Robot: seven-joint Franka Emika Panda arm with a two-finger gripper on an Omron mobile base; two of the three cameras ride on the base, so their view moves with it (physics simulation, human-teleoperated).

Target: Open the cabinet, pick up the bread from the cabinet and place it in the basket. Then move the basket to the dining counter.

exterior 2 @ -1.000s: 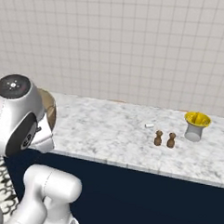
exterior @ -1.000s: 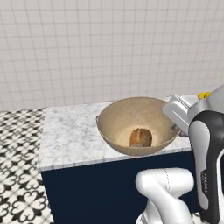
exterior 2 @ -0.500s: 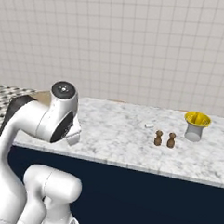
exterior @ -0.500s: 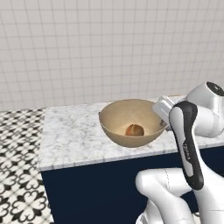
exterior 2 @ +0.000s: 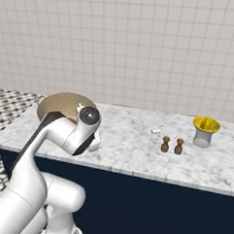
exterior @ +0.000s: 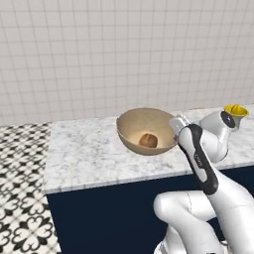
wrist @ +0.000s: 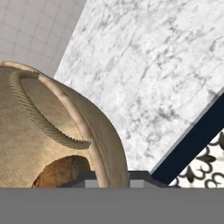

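Note:
The tan woven basket sits low over the marble dining counter; I cannot tell whether it touches the slab. The golden-brown bread lies in its bottom. My gripper is shut on the basket's right rim. In the hand view the rim runs down between my gripper fingertips, with a rope loop handle and the bread to its left. From the right base view the basket peeks out behind my arm. The cabinet is in view.
On the right part of the counter stand two small brown shakers, a yellow-topped cup and a tiny white piece. A tiled wall backs the counter. Patterned floor lies beyond its left end.
My arm has reached farther out and its elbow has come forward. The basket, still gripped with the bread in it, has shifted slightly farther in over the counter.

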